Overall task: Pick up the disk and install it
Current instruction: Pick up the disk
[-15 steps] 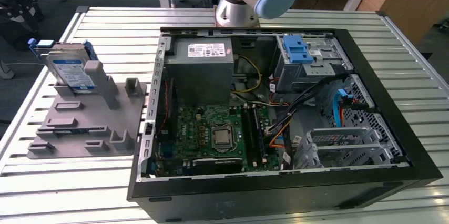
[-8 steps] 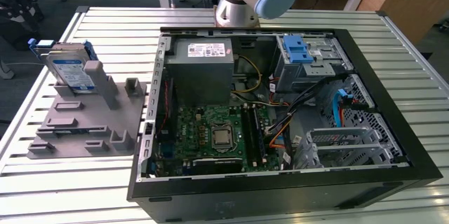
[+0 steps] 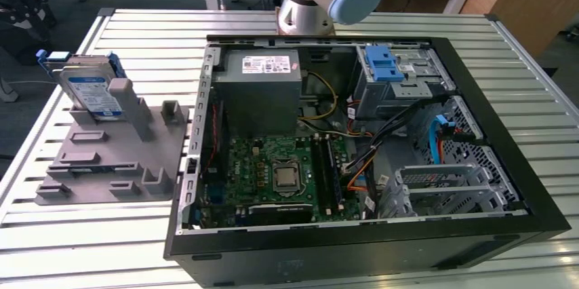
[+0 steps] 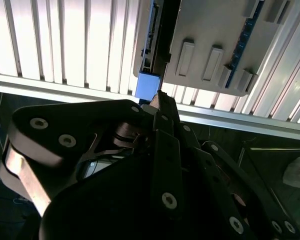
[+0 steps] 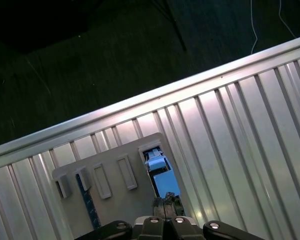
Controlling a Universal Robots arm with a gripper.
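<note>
1 disk (image 3: pixel 91 92) upright in holder (image 3: pixel 104 160), in line w/ claw (image 4: pixel 159 97); claw pressed together, empty.

The worktop (image 3: pixel 81 235) is ribbed bare metal with a dull sheen. The disk (image 3: pixel 86 89) carries a smooth printed label and blue plastic rails; its holder (image 3: pixel 108 160) is matt grey plastic. The computer case (image 3: pixel 362 255) is matt black.

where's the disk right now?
Exterior view's left: the disk stands upright in the grey fixture on the slatted table, beside the open computer case.
</note>
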